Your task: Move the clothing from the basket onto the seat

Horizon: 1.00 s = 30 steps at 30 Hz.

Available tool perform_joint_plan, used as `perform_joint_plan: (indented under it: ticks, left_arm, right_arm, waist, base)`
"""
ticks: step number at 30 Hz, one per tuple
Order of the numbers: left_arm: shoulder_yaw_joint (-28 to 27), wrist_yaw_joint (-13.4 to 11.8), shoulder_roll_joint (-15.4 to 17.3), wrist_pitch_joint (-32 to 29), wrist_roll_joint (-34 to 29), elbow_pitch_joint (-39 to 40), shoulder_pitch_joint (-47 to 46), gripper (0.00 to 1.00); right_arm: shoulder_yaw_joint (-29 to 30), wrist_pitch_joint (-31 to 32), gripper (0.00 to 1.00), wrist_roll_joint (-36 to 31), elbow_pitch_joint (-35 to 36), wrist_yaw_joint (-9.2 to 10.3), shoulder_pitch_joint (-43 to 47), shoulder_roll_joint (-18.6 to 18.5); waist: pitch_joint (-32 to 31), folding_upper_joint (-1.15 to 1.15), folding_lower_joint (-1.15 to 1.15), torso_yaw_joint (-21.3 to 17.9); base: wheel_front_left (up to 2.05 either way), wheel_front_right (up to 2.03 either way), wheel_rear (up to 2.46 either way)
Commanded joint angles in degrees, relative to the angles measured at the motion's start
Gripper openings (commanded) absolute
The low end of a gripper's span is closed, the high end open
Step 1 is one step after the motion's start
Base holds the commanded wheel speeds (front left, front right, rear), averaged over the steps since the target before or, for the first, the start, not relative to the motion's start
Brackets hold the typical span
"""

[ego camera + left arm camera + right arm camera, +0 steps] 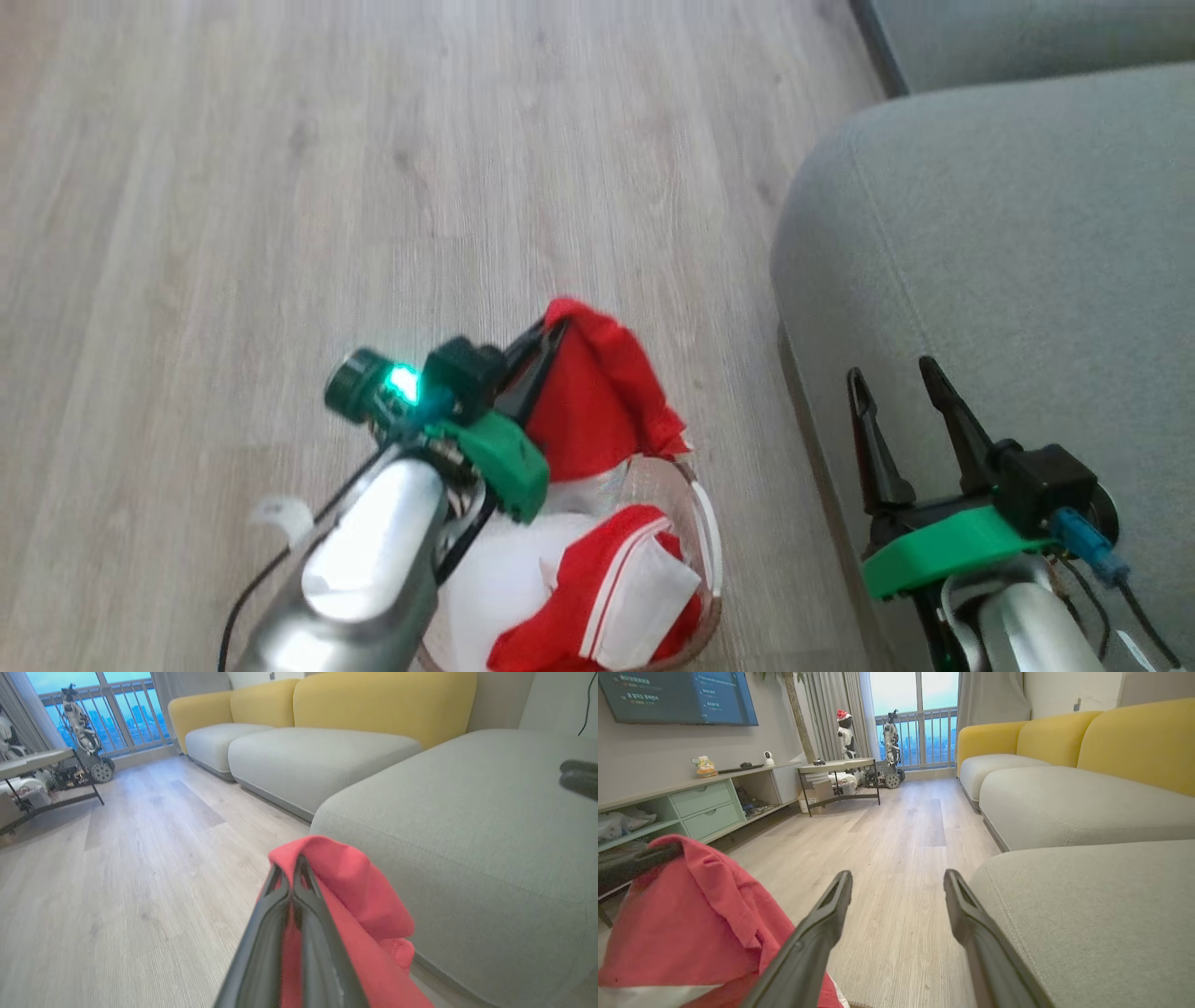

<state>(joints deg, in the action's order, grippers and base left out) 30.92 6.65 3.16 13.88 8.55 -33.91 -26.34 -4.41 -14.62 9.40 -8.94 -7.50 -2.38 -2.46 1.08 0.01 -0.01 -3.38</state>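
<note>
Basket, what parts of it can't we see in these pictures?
- Small cream plastic basket: the head view's bottom edge cuts off its near side; the silver left forearm hides its left side.
- Its floor: covered by red-and-white fabric clothing.

Head view down over basket (714, 551); wrist views low, level; seat (1008, 233) in all.

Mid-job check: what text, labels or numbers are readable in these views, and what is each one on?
On the wall screen: several lines of pale text, too small and blurred to read.
On the red garment, basket and seat: no text, label or number shows.
</note>
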Motion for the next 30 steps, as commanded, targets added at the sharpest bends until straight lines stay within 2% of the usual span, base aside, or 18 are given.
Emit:
perform_joint_plan:
  ticks: [1, 14, 23, 30]
  left_arm:
    - [-1.7, 0.4, 0.4, -0.3, 1.4, 2.8, -5.0, 0.0]
    - [1.8, 0.7, -0.2, -3.2, 7.1, 8.1, -11.6, 0.0]
    - [5.7, 0.4, -0.3, -4.4, 11.4, 10.9, -14.5, 0.0]
    - [9.7, -0.6, -0.3, -4.9, 13.8, 12.7, -14.6, 0.0]
  right_arm:
    - [-1.8, -0.4, 1.0, 0.2, 1.6, 0.01, -1.1, -0.4]
    - [-6.3, -0.4, 1.0, -0.7, -1.0, 0.01, -2.9, -0.4]
    - [-12.0, -0.4, 1.0, -2.7, -6.1, 0.01, -9.3, -0.4]
    - [-16.9, -0.4, 1.0, -1.7, -12.2, 0.01, -13.3, -0.4]
  waist:
    - [-2.6, -0.01, 0.01, 0.1]
    - [-5.9, -0.01, 0.01, 0.5]
    - [-7.7, -0.01, 0.01, 1.5]
    - [-8.8, -0.01, 0.01, 3.3]
  base:
    - [0.0, 0.0, 0.0]
    - [0.0, 0.0, 0.0]
    - [0.0, 0.0, 0.0]
    - [0.0, 0.0, 0.0]
